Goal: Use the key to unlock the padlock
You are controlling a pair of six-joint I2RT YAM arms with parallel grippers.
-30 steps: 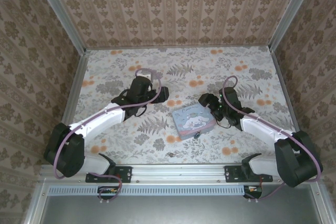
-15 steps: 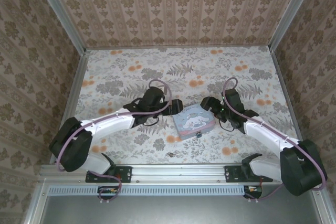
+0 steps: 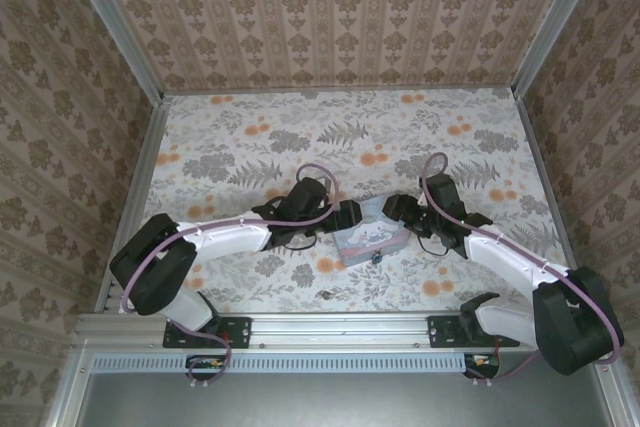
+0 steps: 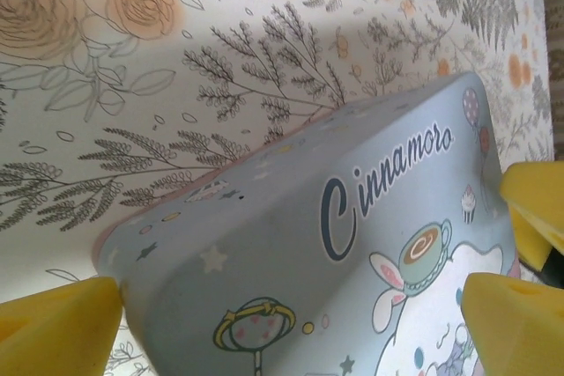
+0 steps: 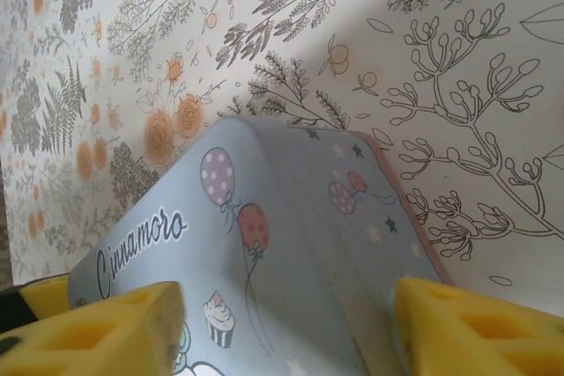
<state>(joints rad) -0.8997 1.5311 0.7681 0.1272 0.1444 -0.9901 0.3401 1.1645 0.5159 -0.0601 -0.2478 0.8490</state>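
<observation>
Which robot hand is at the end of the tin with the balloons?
The right hand: the balloons lie between its yellow fingers. The left hand is by the ringed planet.

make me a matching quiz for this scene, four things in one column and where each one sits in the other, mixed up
Things:
1. left gripper
2. right gripper
3. tin
4. padlock

Places, as the top camera sees them:
a. on the table between the two grippers
b. at the tin's near edge
c. at the tin's right end, jaws astride it
d. at the tin's left end, jaws astride it

Pairs: 1-d, 2-c, 3-a, 4-b
</observation>
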